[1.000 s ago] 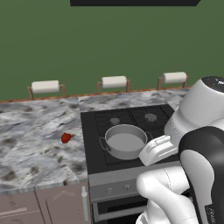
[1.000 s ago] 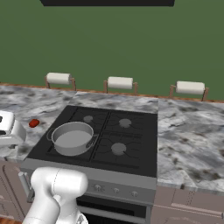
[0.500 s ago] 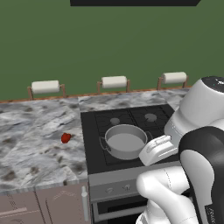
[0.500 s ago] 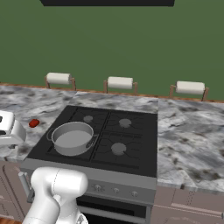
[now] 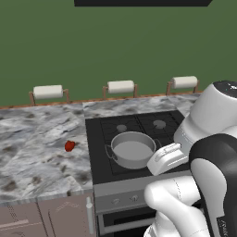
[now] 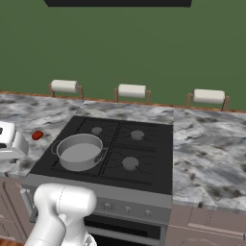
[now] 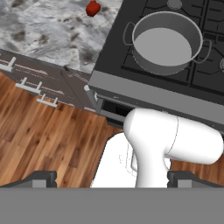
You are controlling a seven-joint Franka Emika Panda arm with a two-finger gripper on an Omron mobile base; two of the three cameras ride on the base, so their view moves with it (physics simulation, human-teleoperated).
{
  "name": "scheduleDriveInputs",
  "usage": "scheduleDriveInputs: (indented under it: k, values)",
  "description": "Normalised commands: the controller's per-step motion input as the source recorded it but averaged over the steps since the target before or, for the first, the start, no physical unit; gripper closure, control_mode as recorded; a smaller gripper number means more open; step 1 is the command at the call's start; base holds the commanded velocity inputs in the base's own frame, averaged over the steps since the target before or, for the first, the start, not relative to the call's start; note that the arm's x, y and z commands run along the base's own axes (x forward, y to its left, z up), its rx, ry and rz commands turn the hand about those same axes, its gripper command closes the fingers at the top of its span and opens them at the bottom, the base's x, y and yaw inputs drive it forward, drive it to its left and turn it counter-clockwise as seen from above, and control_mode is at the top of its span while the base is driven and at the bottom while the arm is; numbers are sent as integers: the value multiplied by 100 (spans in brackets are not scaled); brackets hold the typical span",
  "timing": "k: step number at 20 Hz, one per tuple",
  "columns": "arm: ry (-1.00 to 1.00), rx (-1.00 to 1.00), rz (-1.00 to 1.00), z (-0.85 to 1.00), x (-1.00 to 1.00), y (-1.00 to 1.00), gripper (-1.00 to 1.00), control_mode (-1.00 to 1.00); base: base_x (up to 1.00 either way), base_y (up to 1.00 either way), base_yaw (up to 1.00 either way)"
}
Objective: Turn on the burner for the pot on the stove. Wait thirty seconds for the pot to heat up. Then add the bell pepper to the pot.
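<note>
The grey pot (image 5: 132,149) (image 6: 79,151) (image 7: 165,41) stands empty on the front left burner of the black stove (image 5: 99,139) (image 6: 144,149) (image 7: 109,54). On the marble counter left of the stove lies the small red bell pepper (image 5: 69,146) (image 6: 37,135) (image 7: 92,8). My gripper (image 7: 114,178) hangs high in front of the stove and looks down past the grey knob panel (image 7: 153,98) at the floor. Its two dark fingertips (image 7: 41,177) stand wide apart, open, with nothing between them. It is well clear of the pot, the pepper and the small knobs (image 6: 127,209).
Three paper towel holders (image 5: 48,91) (image 5: 120,86) (image 5: 184,82) line the back of the marble counter (image 5: 32,157) against the green wall. A dark hood (image 6: 117,2) hangs above. Cabinet drawers (image 7: 35,78) and wood floor (image 7: 52,140) lie below the counter edge.
</note>
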Motion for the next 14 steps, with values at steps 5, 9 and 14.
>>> scheduleDriveInputs:
  k: [5, 9, 14]
  values:
    - [0, 0, 0, 0, 0, 0, -100, -100, 0, 0, 0]
    - [0, 0, 0, 0, 0, 0, -100, -100, 0, 0, 0]
    - [0, 0, 0, 0, 0, 0, -100, -100, 0, 0, 0]
